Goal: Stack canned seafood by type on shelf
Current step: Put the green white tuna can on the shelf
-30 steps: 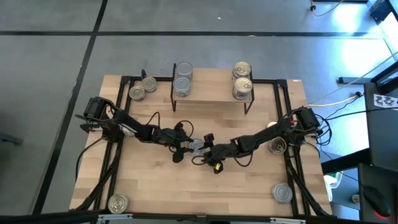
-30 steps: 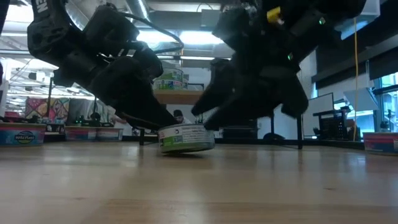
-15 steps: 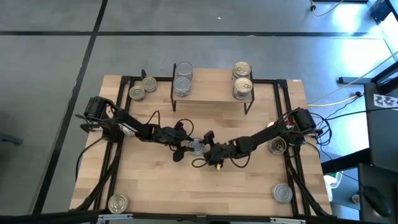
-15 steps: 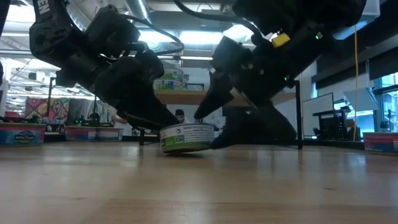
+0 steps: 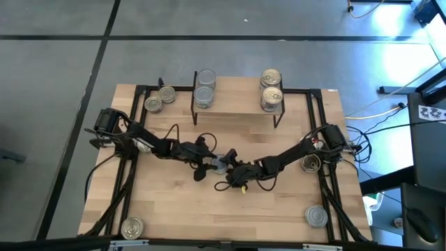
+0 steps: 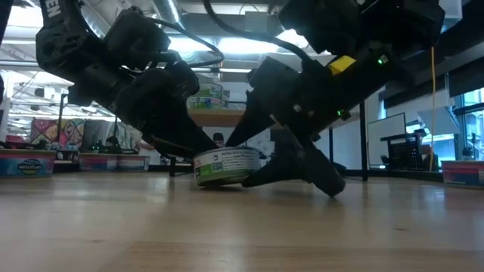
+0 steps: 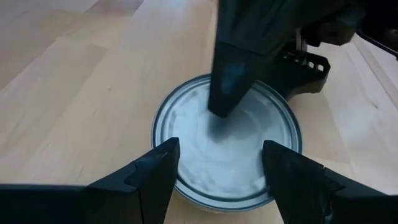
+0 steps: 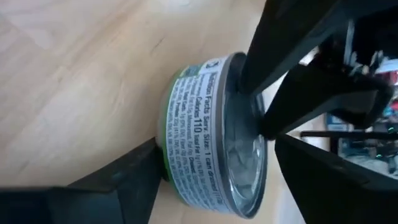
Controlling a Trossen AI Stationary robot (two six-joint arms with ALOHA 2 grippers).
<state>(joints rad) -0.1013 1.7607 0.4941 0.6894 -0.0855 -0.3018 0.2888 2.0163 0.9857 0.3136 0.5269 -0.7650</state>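
- In the high view, one silver-topped can sits slightly tipped on the counter near its middle, at about 6 o'clock from the shelf and well apart from it.
- The left fingers reach the can from 9 o'clock. In the left wrist view, two fingertips straddle the near rim, spread clearly narrower than the can. I cannot tell whether they press its wall or only bracket it.
- The right fingers come in from 4 o'clock, low and steeply tilted. They stand wide apart. In the right wrist view, one finger lies below the can's label side and the other past the lid.
- In the left wrist view, one dark tip of the right arm rests on or just above the lid, so the can does not look clamped by that arm.
- The can's axis is nearly upright. In the low view it looks a touch tilted between the two arms, and its base is not fully down.
- Both arms are about equally near. My judgement is that the left fingers are better squared to the wall for a lift.
- On the shelf, silver cans stand stacked at its 9 o'clock end, gold ones at 3 o'clock. This can would belong at 11 o'clock from here.
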